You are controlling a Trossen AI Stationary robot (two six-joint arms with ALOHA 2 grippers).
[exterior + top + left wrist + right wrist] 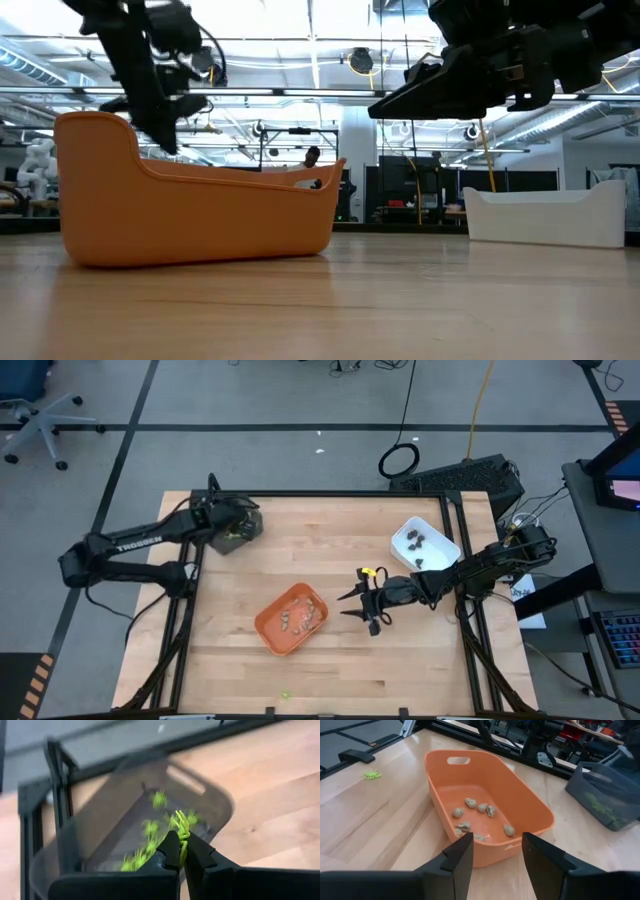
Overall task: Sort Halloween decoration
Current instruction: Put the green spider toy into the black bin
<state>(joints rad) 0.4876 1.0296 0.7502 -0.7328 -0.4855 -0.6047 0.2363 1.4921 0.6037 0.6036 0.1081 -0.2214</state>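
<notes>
My left gripper (182, 846) is shut on a lime-green decoration piece (182, 826) and hangs over the dark grey tray (125, 805) at the table's far left corner (232, 530). More lime-green pieces (150, 827) lie in that tray. My right gripper (362, 600) stands open just right of the orange tray (291, 618), nothing between its fingers (495, 855). Tan-grey pieces (480, 810) lie on the orange tray's floor. The white tray (424, 544) holds dark brown pieces (415, 542). My left gripper pinches the lime-green piece between its two fingertips (172, 842), by its lower part (183, 839). The fingers slant downward toward the dark grey tray. The rest of the piece sticks out beyond the tips, lifted clear above the tray.
One loose lime-green piece (286, 695) lies on the wood near the table's front edge, also seen in the right wrist view (371, 774). A black frame rail (330, 494) runs around the table. Bare wood lies between the trays.
</notes>
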